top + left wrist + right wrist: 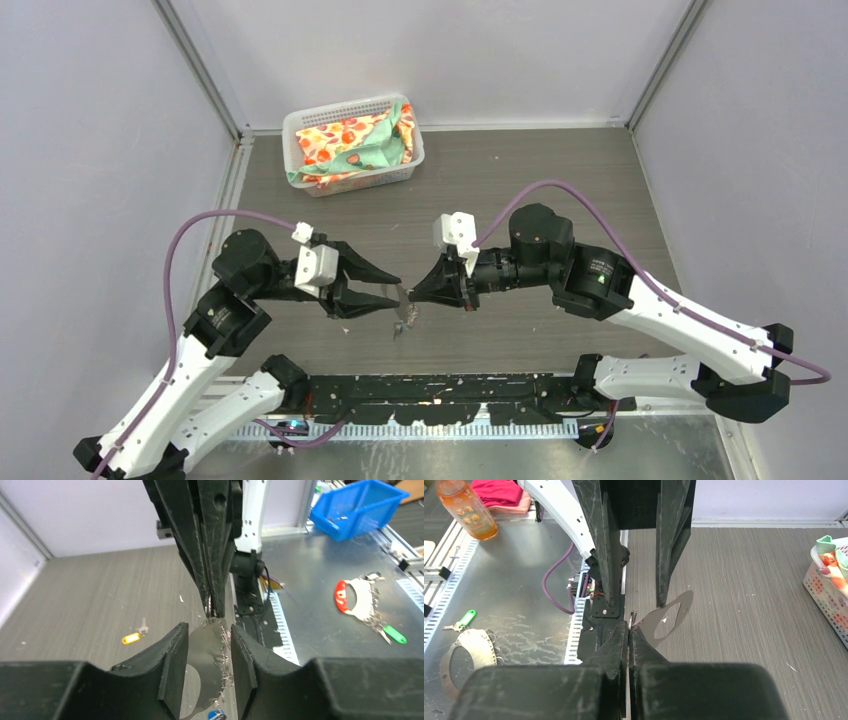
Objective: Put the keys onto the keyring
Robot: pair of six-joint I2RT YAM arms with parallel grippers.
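Observation:
The keyring [205,655], a flat silvery plate with an oval hole and a jagged fringe, hangs in the air between the two grippers [403,305]. My right gripper [630,630] is shut on the small ring at its end; the plate [649,627] sticks out beyond its tips. My left gripper [209,629] is open, one finger on each side of the plate, and comes from the left in the top view [397,292]. A blue-headed key [216,715] hangs at the plate's lower end. The yellow-headed key [131,638] lies on the wood table.
A white basket [352,145] of patterned cloth stands at the back. Off the table lie a blue bin [357,507], a red-handled key bunch [357,597], an orange bottle [466,510] and another metal plate [464,650] with a green key [466,617].

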